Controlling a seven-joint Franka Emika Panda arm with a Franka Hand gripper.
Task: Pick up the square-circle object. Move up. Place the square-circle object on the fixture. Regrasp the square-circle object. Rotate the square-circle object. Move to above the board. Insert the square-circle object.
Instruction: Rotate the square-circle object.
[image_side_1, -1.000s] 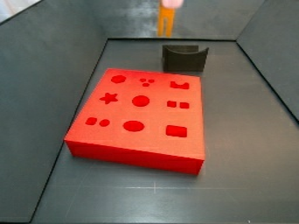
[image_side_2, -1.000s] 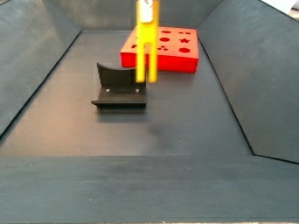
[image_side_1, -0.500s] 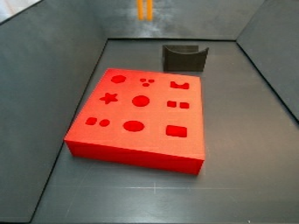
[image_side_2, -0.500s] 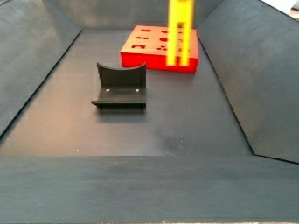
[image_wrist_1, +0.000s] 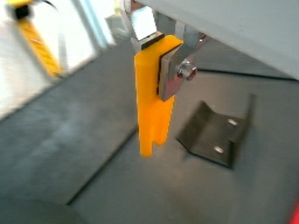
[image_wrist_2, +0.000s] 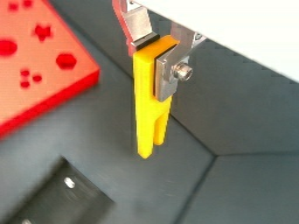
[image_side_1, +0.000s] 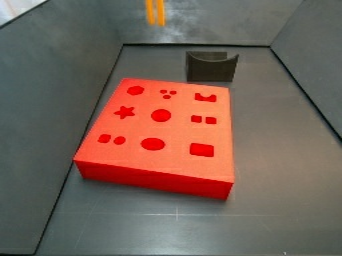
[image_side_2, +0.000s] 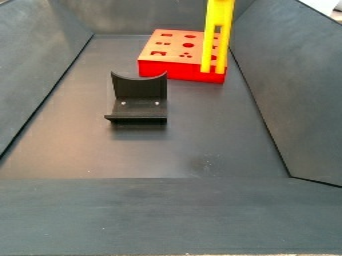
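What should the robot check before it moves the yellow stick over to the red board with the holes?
1. Grip: the end effector is clamped on the top of the slim yellow bar in both wrist views: ok.
2. Bar hangs upright, straight down from the fingers: ok.
3. Bar is lifted clear of the dark grey tray floor: ok.
4. Bar is clear of the small dark notched fixture, which stands apart from it: ok.
5. Holes in the flat red board are unblocked: ok.
6. Bar is over the right hole: cannot tell.
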